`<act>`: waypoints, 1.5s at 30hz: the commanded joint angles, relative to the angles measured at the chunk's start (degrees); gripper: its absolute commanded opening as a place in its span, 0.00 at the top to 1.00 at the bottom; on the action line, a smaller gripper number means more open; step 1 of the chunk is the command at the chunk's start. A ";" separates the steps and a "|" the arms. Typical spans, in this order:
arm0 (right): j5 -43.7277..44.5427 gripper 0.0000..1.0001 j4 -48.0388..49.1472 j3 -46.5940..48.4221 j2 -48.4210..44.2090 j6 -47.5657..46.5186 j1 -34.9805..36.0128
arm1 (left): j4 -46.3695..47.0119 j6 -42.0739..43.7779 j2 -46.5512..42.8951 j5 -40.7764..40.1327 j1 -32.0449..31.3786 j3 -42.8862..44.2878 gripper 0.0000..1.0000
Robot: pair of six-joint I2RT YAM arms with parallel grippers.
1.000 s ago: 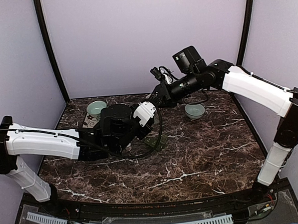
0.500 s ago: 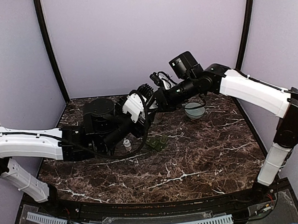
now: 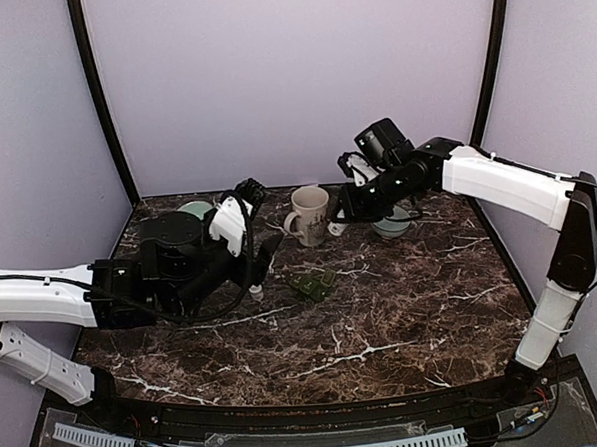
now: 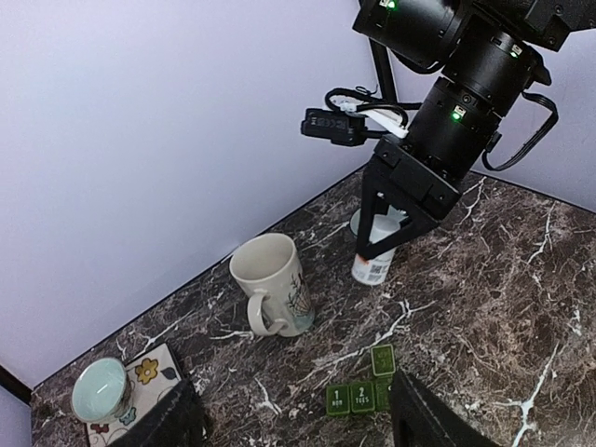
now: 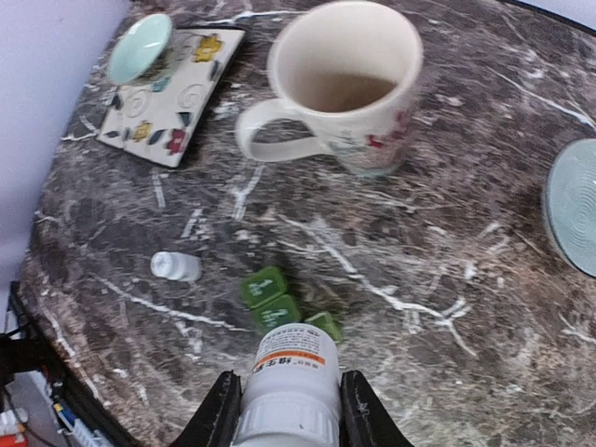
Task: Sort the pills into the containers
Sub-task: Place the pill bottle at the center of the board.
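Observation:
My right gripper (image 3: 340,219) is shut on a white pill bottle (image 5: 291,368) with an orange-striped label and holds it above the table, to the right of a cream mug (image 3: 310,215). In the right wrist view the bottle hangs over a green pill organizer (image 5: 279,303). The organizer (image 3: 314,283) lies in the middle of the table. A small white bottle (image 3: 254,283) stands upright to the organizer's left. My left gripper (image 3: 263,253) is open and empty, high above the table. The left wrist view shows the organizer (image 4: 361,393) between its fingers (image 4: 417,421).
A pale green bowl (image 3: 193,208) sits on a flower-patterned coaster (image 5: 172,88) at the back left. Another pale green bowl (image 3: 391,222) sits behind the right gripper. The mug (image 5: 345,84) is upright and looks empty. Purple walls close in the marble table (image 3: 404,318).
My left arm has drawn back to the left, uncovering the mug. My right gripper has moved right and lower with the pill bottle still in it.

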 commanded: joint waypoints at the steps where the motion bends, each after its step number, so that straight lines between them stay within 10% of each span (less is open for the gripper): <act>1: 9.73 0.99 -0.79 -4.95 -0.29 -2.01 -3.21 | -4.10 -6.99 -2.04 -1.73 0.72 -1.86 0.29; 26: 16.93 0.95 0.03 -14.45 7.74 -3.98 -8.37 | -16.36 -30.06 -2.04 19.80 18.79 -6.55 0.28; 45: 14.77 0.65 4.20 -18.49 9.30 -2.72 -8.38 | -15.85 -31.24 -0.27 22.01 19.70 -7.21 0.28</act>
